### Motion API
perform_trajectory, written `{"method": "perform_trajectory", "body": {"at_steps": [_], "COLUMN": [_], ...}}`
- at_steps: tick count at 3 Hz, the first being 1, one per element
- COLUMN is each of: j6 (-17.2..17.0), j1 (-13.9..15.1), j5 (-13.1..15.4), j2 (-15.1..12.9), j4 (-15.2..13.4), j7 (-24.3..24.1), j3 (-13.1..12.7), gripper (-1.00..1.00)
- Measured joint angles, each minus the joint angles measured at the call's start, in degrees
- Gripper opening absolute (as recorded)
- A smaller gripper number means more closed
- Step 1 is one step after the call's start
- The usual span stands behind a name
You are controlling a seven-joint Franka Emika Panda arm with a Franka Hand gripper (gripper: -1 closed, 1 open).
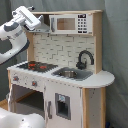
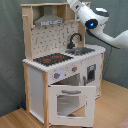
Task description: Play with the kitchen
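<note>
The kitchen [image 1: 65, 80] is a tall light-wood and white toy unit with a black-red stovetop [image 1: 35, 65], a black faucet [image 1: 84, 57] and a sink [image 1: 70, 74]. In the first exterior view my gripper [image 1: 43, 26] is high up at the kitchen's upper left corner, next to the microwave panel [image 1: 67, 23]. In the second exterior view the kitchen [image 2: 35, 80] shows its grey hood [image 2: 48, 20], and its oven door [image 2: 67, 102] hangs open. There my arm [image 2: 92, 20] reaches in from the right above the faucet [image 2: 75, 39], and the top edge cuts off the hand.
Grey curtains hang behind the kitchen in both exterior views. A wooden floor [image 2: 112, 107] lies in front of it. Knobs [image 2: 74, 69] sit under the stovetop. A white rounded body [image 1: 20, 120] fills the lower left of the first exterior view.
</note>
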State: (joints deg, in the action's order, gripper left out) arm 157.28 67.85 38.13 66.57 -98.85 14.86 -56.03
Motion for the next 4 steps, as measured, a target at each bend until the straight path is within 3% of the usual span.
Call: {"method": "perform_trajectory", "body": {"at_steps": [2, 4], "j6": [-10.58, -21.02], "j1": [0.01, 0.85], "j5": [0.00, 0.04], "j2": [2.80, 3.58], "j4": [0.80, 1.98], "j7": [-8.27, -15.96], "j3": [-1.43, -5.97], "gripper": [1.00, 1.00]}}
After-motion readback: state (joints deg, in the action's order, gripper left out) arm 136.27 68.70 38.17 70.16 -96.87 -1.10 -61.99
